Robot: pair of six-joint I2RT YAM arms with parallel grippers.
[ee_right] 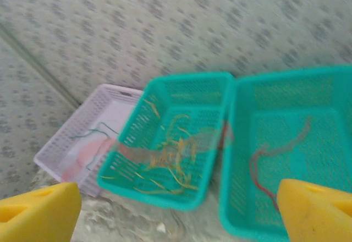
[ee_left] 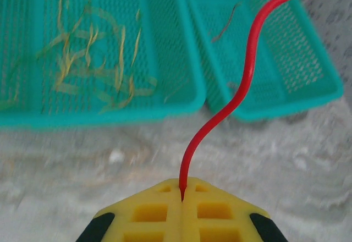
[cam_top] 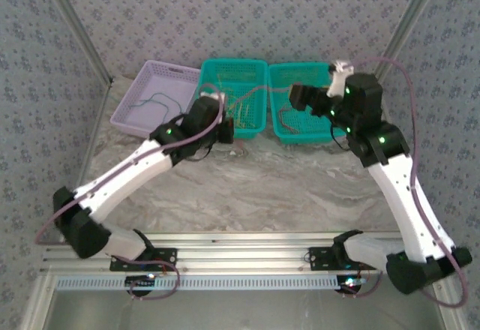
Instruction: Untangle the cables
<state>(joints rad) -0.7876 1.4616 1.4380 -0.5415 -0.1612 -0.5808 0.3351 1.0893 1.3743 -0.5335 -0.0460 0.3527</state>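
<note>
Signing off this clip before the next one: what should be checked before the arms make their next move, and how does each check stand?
1. Grip: left pincer shut on the red cable: ok.
2. Release: right pincer open, nothing between its pads: ok.
3. Far end of the red cable free: cannot tell; it runs out of the left wrist view.
4. The yellow cables lie inside the middle basket: ok.
5. Right wrist view sharp: not ok, blurred.

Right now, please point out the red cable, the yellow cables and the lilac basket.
red cable (ee_left: 249, 60), left wrist view, middle of its curved length.
yellow cables (ee_left: 120, 60), left wrist view, many short strands.
lilac basket (ee_right: 118, 113), right wrist view, bare floor.
</note>
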